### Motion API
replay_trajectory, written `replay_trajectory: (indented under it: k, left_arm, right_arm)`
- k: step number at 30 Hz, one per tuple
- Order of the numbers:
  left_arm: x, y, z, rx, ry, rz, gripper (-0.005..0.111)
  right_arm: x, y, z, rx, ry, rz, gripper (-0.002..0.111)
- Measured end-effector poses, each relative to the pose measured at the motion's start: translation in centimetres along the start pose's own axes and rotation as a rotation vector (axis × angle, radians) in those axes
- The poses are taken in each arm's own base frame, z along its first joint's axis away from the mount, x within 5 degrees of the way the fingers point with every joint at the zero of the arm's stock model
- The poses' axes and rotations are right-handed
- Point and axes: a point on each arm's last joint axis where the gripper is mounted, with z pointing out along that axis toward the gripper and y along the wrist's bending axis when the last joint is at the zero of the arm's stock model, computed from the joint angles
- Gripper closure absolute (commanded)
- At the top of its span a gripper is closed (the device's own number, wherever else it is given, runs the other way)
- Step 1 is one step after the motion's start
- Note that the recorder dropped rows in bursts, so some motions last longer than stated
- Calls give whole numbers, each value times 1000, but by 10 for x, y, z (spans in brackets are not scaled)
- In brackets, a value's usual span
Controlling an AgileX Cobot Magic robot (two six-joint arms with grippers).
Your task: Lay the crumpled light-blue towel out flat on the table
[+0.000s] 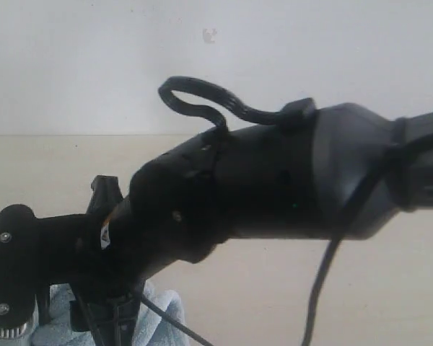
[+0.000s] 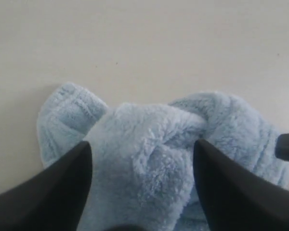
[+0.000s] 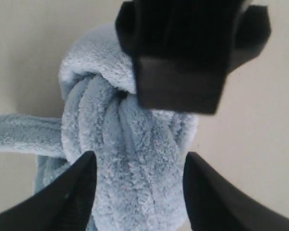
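Observation:
The light-blue towel (image 2: 149,139) lies bunched and twisted on the beige table (image 2: 135,43). My left gripper (image 2: 142,151) is open, and its dark fingers (image 2: 67,183) stand on either side of a raised fold. My right gripper (image 3: 137,166) is also open and straddles a thick rope-like twist of the towel (image 3: 125,134). In the exterior view only a small part of the towel (image 1: 162,317) shows at the bottom left, under the right arm (image 1: 274,180). No tag is visible.
The right arm's black body and its cables (image 1: 202,97) fill most of the exterior view. A black block of the other arm (image 3: 183,53) hangs over the towel in the right wrist view. Bare tabletop (image 1: 274,288) lies around the towel, below a white wall (image 1: 94,58).

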Motion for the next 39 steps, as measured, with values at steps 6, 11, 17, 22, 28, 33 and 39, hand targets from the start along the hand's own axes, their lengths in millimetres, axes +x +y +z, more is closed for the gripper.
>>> replay_trajectory:
  k: [6,11,17,22,28,33,39]
  left_arm:
    - [7,6,17,-31,85,-38,51]
    - [11,12,29,-60,134,-63,76]
    - [13,14,34,-76,148,-76,102]
    - [12,14,34,-76,145,-88,103]
    - [12,14,34,-74,143,-96,103]
    - [9,11,29,-65,110,-88,103]
    - [2,11,13,-55,28,-94,103]
  right_arm:
    - [-2,-4,26,-59,40,2,56]
    - [3,-1,43,-90,85,14,71]
    - [10,2,48,-115,153,18,108]
    - [13,1,47,-121,173,84,108]
    - [13,2,39,-157,208,108,108]
    - [12,1,19,-191,245,132,108]
    - [28,-13,-6,-209,298,263,108]
